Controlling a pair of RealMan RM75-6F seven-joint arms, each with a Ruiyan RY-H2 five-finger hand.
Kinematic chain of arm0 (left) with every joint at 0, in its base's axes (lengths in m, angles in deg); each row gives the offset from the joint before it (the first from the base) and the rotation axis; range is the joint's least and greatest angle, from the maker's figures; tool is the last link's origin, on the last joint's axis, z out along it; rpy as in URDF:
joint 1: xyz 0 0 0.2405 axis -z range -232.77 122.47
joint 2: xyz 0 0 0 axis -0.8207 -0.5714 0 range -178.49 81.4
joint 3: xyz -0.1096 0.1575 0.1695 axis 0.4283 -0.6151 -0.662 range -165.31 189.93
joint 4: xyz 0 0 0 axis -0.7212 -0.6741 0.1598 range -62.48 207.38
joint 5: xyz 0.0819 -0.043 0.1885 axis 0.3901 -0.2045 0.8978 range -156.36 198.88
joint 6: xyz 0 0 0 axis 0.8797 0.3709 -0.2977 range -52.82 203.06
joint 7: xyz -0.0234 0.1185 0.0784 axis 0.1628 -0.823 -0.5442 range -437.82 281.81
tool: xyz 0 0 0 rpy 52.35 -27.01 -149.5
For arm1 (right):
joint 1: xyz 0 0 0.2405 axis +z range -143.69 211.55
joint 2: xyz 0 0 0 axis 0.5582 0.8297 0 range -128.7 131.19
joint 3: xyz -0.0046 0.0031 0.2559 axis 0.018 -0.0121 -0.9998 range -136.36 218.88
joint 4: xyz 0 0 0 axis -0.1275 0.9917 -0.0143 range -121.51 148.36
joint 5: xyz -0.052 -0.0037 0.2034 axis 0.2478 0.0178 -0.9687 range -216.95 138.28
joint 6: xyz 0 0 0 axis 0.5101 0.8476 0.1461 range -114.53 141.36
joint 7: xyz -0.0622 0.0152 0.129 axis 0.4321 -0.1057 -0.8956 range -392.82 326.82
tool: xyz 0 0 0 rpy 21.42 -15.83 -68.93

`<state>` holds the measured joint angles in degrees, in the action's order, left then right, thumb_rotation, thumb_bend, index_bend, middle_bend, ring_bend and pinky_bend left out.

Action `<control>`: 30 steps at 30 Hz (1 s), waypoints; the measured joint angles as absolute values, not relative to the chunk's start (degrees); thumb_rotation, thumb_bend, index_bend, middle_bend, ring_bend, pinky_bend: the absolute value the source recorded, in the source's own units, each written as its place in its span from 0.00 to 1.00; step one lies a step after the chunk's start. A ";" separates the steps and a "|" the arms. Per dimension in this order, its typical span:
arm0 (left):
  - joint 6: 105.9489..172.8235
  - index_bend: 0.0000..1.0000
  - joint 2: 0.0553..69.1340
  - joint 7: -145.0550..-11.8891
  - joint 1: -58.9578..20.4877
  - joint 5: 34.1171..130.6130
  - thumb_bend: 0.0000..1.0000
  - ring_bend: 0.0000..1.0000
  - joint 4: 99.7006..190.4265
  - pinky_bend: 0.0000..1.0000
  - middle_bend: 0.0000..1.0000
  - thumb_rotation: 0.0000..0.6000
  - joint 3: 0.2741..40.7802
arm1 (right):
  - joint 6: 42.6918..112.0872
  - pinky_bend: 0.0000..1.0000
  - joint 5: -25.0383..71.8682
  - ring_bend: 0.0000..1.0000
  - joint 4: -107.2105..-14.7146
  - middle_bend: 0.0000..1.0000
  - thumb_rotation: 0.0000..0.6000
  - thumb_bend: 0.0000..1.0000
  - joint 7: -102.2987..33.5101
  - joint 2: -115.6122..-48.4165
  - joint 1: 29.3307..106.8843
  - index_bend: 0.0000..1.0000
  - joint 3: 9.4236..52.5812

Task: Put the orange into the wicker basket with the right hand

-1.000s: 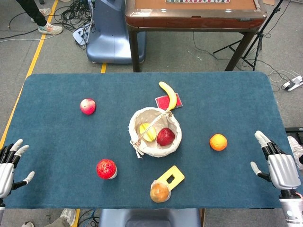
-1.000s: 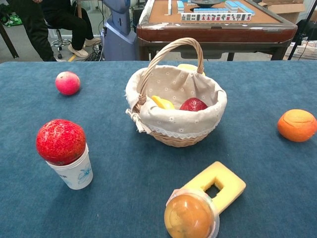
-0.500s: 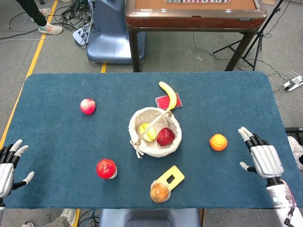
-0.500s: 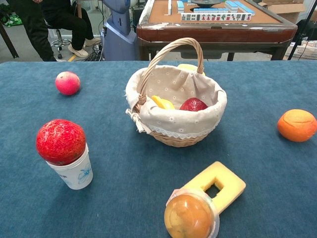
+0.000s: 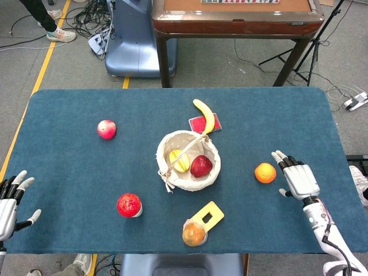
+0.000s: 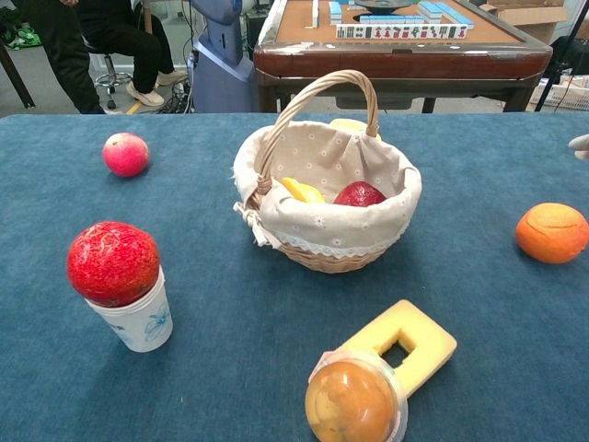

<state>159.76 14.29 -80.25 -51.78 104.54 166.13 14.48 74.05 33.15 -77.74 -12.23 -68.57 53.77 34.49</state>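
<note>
The orange (image 5: 265,173) lies on the blue table right of the wicker basket (image 5: 167,148); the chest view shows the orange (image 6: 551,233) at the right edge and the basket (image 6: 317,235) in the middle. The basket's cloth lining holds a yellow fruit (image 5: 178,160) and a dark red fruit (image 5: 201,166). My right hand (image 5: 297,179) hovers just right of the orange, fingers spread, holding nothing; only a fingertip (image 6: 580,143) shows in the chest view. My left hand (image 5: 10,202) stays open at the table's front left edge.
A banana (image 5: 204,115) lies over a red card (image 5: 198,123) behind the basket. A pink apple (image 5: 106,129) sits far left. A red fruit on a paper cup (image 5: 129,205) and an orange fruit on a yellow holder (image 5: 196,231) stand near the front edge.
My right hand has moved left and forward across the table, from the right edge to just beside the orange. The orange and my left hand have not moved.
</note>
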 measured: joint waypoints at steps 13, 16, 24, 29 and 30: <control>159.17 0.18 14.77 -79.78 -51.53 104.23 0.26 0.00 165.49 0.00 0.00 1.00 14.53 | 67.52 0.42 27.57 0.21 -68.09 0.24 1.00 0.19 -9.78 -76.63 59.31 0.17 34.38; 159.37 0.18 14.68 -79.61 -51.67 104.14 0.26 0.00 165.46 0.00 0.00 1.00 14.57 | 67.21 0.46 26.86 0.29 -66.31 0.33 1.00 0.25 -9.45 -78.26 60.12 0.29 34.35; 159.60 0.18 14.46 -79.46 -51.81 104.11 0.26 0.00 165.53 0.00 0.00 1.00 14.62 | 69.86 0.53 30.02 0.37 -68.42 0.41 1.00 0.28 -13.00 -77.98 60.27 0.39 34.31; 159.37 0.18 14.64 -79.61 -51.54 104.41 0.26 0.00 165.70 0.00 0.00 1.00 14.62 | 72.00 0.54 33.55 0.38 -74.48 0.41 1.00 0.28 -18.22 -74.66 59.97 0.39 33.90; 159.32 0.18 14.70 -79.64 -51.48 104.44 0.26 0.00 165.72 0.00 0.00 1.00 14.63 | 72.33 0.54 34.42 0.38 -75.97 0.41 1.00 0.28 -19.88 -73.70 59.97 0.39 33.74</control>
